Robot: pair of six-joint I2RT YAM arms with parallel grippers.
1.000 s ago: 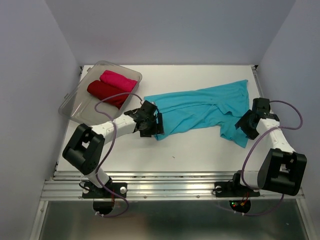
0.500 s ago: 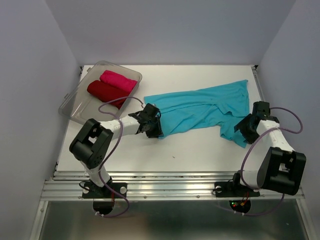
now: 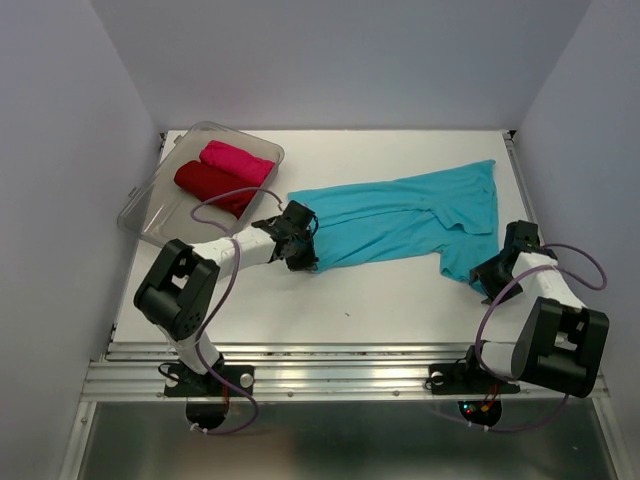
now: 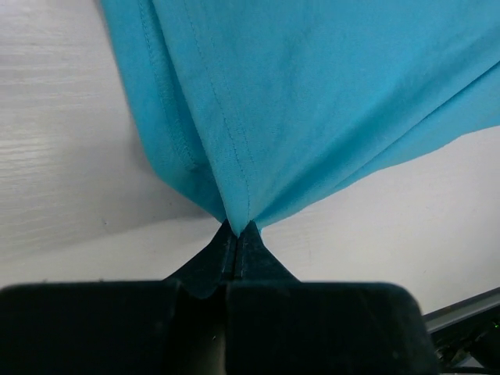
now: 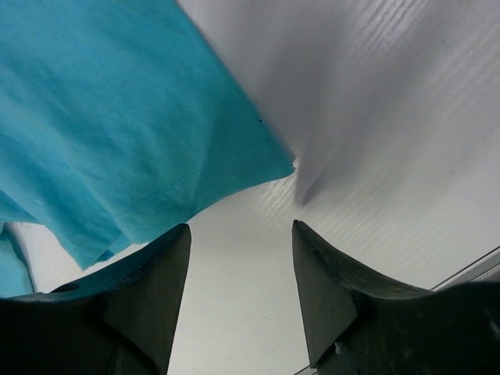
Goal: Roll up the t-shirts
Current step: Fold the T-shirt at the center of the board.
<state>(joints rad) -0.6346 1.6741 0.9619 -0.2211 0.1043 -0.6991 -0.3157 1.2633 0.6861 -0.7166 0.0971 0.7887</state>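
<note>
I'm seeing a white desk (image 3: 380, 295) and pale walls (image 3: 60, 150). My left fingers (image 4: 209, 269) are pinching the wrinkled turquoise t-shirt (image 3: 400, 215); my right fingers (image 5: 148, 297) are hanging open just short of it.

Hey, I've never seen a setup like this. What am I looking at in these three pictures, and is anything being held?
These are two robot arms bolted at the near edge of a table. The wide picture looks down from above; the other two come from cameras on each wrist. A turquoise t-shirt lies spread out, and a dark red t-shirt and a pink t-shirt sit rolled in a clear tub. The left pincer is shut on the turquoise shirt's edge. The right pincer is open beside the shirt's corner, holding nothing.
</note>
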